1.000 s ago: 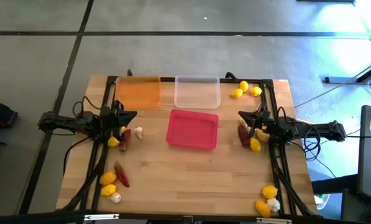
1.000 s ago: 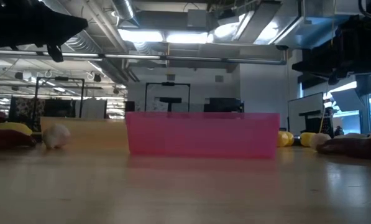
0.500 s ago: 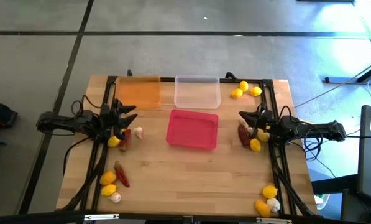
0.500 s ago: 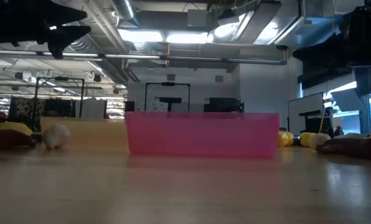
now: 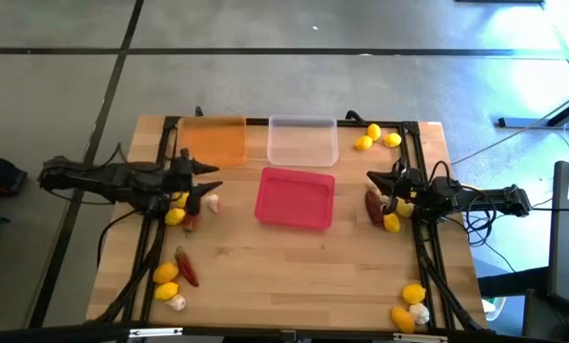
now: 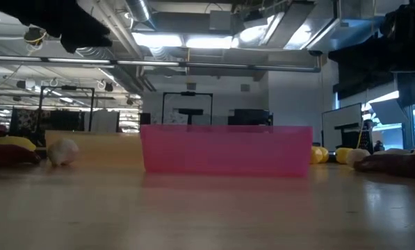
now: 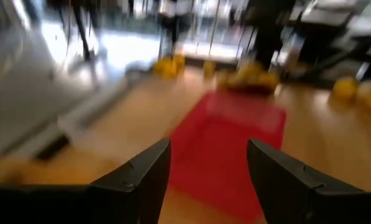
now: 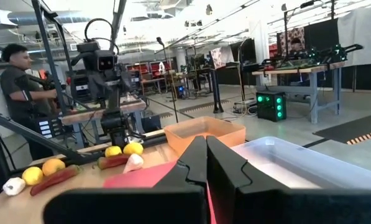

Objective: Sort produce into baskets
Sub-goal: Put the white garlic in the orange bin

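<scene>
Chili pepper [image 5: 187, 268] lies lengthwise toward the table's [image 5: 294, 276] near-left corner

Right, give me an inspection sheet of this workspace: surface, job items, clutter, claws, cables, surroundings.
Surface: wooden table, bare in the near middle.
Job's things: orange tray, clear tray and pink tray, all showing no produce inside. Lemons, garlic and chilies lie in clusters: left middle, near left, far right, right middle, near right.
Clutter: nothing seen.
Claws: left claw open, above the left middle cluster, holding nothing; right claw shut, empty, by the right middle cluster.
Cables: loops at the right arm's base.
Surroundings: a person at a bench beyond the table.
</scene>
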